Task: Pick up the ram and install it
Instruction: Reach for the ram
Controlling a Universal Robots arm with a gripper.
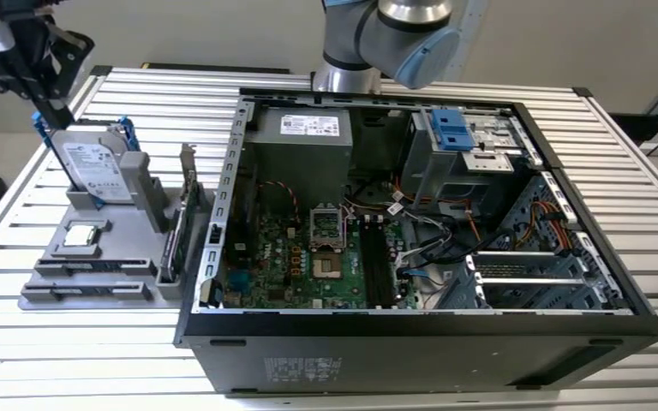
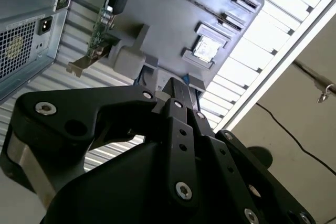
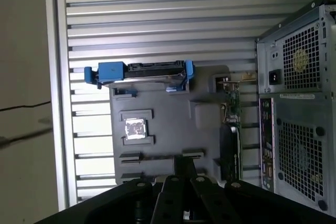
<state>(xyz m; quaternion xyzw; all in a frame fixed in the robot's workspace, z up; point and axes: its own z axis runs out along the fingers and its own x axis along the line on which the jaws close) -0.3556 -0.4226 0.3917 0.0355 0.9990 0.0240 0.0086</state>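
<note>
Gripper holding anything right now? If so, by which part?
Nothing. The gripper hangs shut and empty above the grey tray; the ram sits in it.

In the exterior view we see our arm (image 1: 403, 30) rising at twelve o'clock, its grey joint capped in blue. The black pincer (image 1: 54, 111) hangs at ten o'clock, tilted, tips pointing down toward five o'clock. In both wrist views its fingers (image 2: 177, 100) (image 3: 184, 167) lie drawn together, tip against tip, the linkages folded in on either side.
</note>
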